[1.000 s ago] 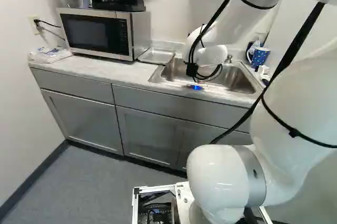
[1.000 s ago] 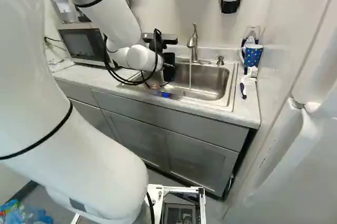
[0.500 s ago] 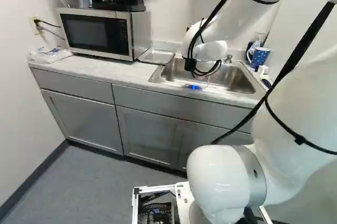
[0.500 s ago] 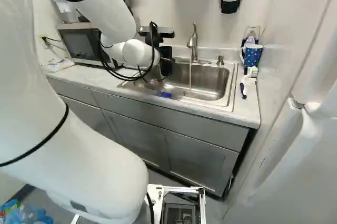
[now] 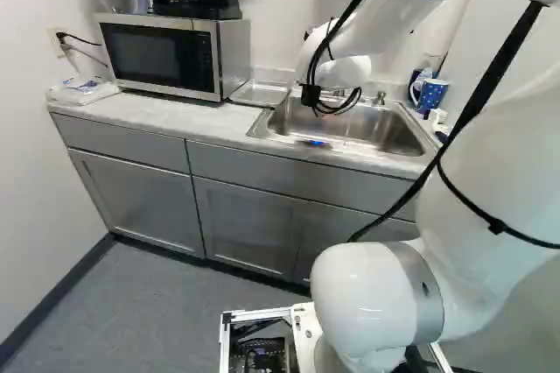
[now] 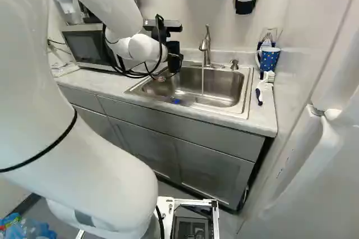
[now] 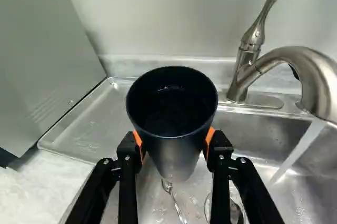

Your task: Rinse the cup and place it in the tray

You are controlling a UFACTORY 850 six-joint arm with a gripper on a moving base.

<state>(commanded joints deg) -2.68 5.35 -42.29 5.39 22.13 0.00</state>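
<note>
"Wrist view: what did you have?"

"My gripper [image 7: 174, 141] was closed on the dark tumbler [image 7: 172, 121], orange pads [image 7: 210, 138] pinching opposite sides below its rim. It seemed to hang over the sink's [image 7: 258, 129] edge, beside the metal tray [image 7: 97, 119]."

"How would it handle?"

"Light and stiff, I judged, but slick if wet. I favoured that sidewall hold, snug rather than crushing, leaving mouth and base free."

"And beyond it?"

"Water [image 7: 297, 153] ran from the faucet [image 7: 316, 71], well clear of the tumbler."
</note>
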